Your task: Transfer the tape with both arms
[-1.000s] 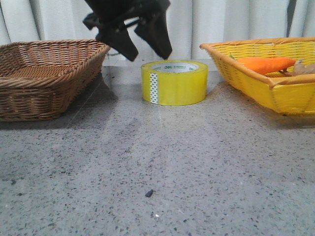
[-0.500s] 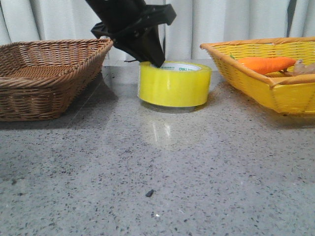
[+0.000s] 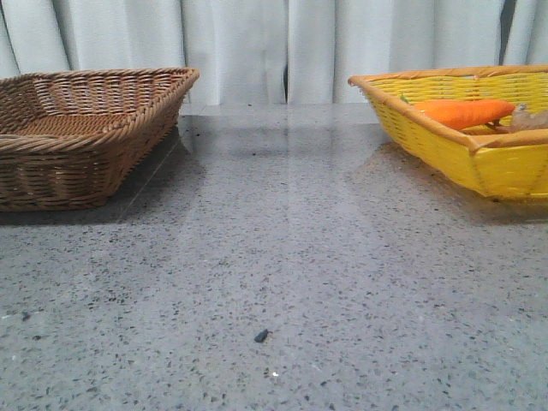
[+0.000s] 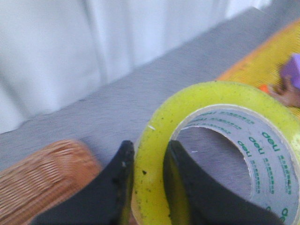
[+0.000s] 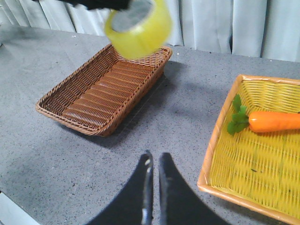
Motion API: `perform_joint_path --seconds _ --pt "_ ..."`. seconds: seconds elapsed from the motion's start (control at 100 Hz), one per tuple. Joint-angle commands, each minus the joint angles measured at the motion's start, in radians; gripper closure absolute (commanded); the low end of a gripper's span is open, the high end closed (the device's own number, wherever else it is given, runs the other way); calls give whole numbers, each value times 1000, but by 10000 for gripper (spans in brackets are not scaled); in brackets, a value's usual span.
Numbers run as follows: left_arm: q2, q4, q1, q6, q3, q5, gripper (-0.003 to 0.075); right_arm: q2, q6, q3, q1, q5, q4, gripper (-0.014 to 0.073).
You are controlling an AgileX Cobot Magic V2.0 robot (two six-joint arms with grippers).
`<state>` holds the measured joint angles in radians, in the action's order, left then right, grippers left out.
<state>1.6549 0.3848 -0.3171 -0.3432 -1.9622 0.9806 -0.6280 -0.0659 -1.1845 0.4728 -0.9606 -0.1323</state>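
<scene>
The yellow tape roll (image 4: 215, 140) is clamped in my left gripper (image 4: 147, 150), one finger outside its wall and one inside the white core with green lettering. In the right wrist view the tape (image 5: 139, 26) hangs high in the air above the brown wicker basket (image 5: 103, 91), with the left arm (image 5: 96, 3) dark behind it. My right gripper (image 5: 153, 160) is shut and empty, high above the grey table and the two baskets. Neither the tape nor any gripper shows in the front view.
The brown wicker basket (image 3: 81, 128) stands at the left. A yellow wicker basket (image 3: 467, 141) at the right holds an orange carrot (image 3: 462, 111), also in the right wrist view (image 5: 274, 121). A small dark speck (image 3: 260, 336) lies on the table. White curtains hang behind.
My left gripper closed on the tape and lifted it up out of the front view. The table spot where the roll stood is now bare.
</scene>
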Motion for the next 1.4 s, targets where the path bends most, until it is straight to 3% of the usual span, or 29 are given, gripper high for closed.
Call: perform_joint_path --seconds 0.0,0.27,0.61,0.85,1.09,1.21,1.39 --pt "-79 15 85 8 -29 -13 741 -6 3 -21 -2 92 4 659" --pt "-88 -14 313 8 155 89 741 -8 3 -10 -2 119 5 659" --pt "-82 41 343 8 456 -83 734 -8 3 -7 -2 121 18 659" --pt "-105 90 343 42 448 -72 479 -8 3 -7 -2 127 36 659" --pt "-241 144 328 -33 476 -82 458 3 3 11 -2 82 121 659" --pt "-412 176 285 -100 625 -236 458 67 5 87 -2 150 146 659" --pt "-772 183 181 -106 1062 -664 459 272 5 321 -2 414 212 659"
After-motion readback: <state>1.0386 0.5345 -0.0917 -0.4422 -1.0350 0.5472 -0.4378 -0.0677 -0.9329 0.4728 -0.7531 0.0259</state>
